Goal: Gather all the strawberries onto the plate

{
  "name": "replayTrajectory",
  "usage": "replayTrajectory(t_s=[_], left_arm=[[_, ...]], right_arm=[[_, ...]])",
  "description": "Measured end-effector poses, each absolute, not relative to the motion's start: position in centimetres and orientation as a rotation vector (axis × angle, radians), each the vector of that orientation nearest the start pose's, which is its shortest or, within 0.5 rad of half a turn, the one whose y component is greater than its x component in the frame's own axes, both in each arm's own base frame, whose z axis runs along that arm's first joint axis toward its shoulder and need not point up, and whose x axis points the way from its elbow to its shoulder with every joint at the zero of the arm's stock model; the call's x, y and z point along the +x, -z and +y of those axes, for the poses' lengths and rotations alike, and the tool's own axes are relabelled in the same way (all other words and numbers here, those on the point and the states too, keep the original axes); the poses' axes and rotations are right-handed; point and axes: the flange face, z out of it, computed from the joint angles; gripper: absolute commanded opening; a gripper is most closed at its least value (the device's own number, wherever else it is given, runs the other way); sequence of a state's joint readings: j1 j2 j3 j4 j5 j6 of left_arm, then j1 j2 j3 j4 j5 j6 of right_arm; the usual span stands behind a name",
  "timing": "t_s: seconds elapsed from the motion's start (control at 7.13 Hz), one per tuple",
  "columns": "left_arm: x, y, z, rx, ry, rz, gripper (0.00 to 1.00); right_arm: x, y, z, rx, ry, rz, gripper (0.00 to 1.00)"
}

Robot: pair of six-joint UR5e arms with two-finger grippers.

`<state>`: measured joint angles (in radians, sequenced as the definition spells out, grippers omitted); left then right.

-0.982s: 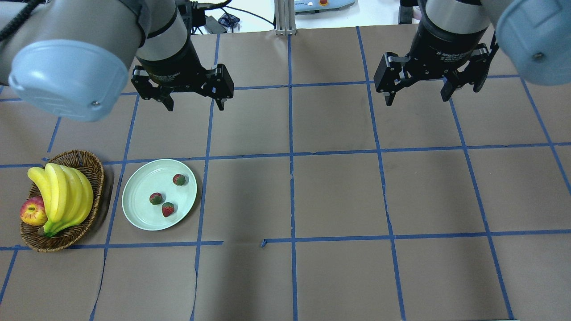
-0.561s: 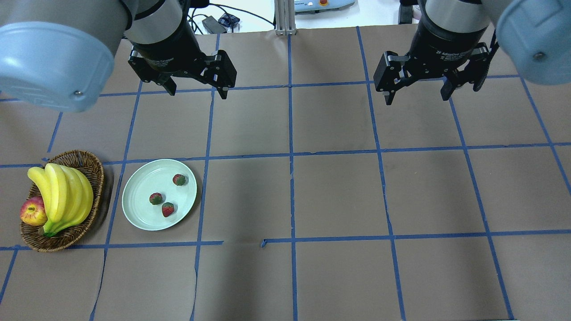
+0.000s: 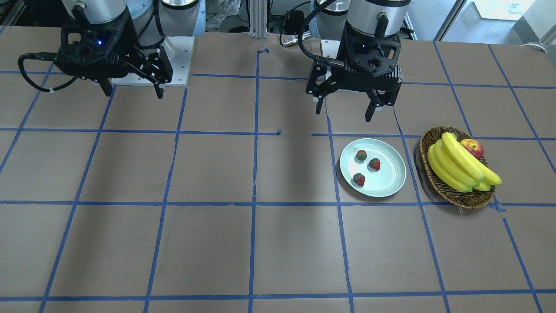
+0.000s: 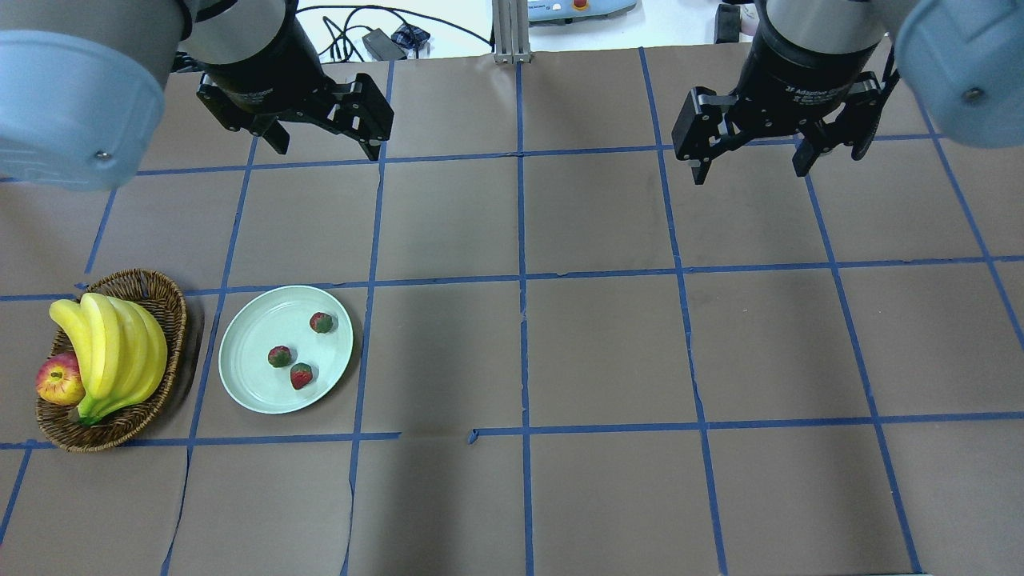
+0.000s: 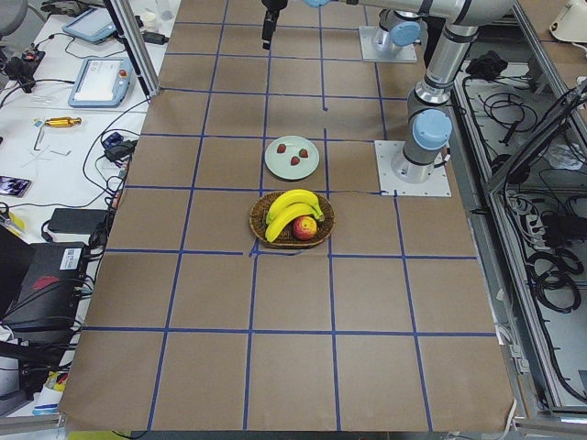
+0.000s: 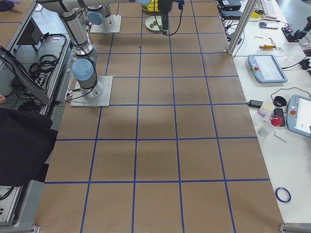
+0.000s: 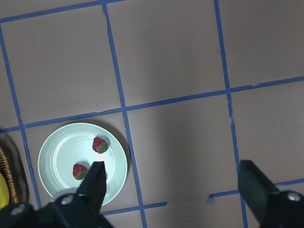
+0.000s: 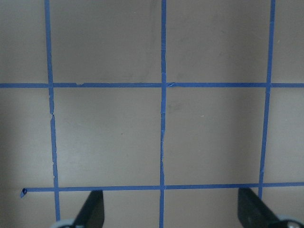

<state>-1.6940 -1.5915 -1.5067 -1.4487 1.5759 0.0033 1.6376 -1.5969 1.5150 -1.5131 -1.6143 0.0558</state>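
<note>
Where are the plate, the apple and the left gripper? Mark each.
plate [image 4: 252, 332]: overhead view, bare inner surface.
apple [image 4: 58, 381]: overhead view, its visible side.
left gripper [image 4: 328, 152]: overhead view, midway between fingertips.

Silver arms [image 4: 240, 28] bear pale blue caps [image 4: 72, 104], a black left hand [image 4: 329, 151] and right hand [image 4: 750, 174]

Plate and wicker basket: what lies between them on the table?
Between plate and wicker basket: only brown paper with one blue tape line, seen in the overhead view.

Wicker basket [image 4: 178, 326] w/ bananas [image 4: 112, 352] & apple [image 4: 58, 381], on gridded table [image 4: 608, 344].
</note>
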Motion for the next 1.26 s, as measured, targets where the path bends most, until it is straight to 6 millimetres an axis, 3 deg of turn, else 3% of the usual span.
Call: replayTrajectory(t_s=[0.42,1.26], left_arm=[[-17.3,-52.6,-49.6,0.130,0.263,3.126,1.00],[-16.9,-51.9,-49.1,0.108,0.206,3.132,1.00]], right_arm=[[15.9,-52.4,-47.2,-0.016,0.047,3.184,1.00],[16.1,-53.0,-47.2,-0.028,0.067,3.180,1.00]])
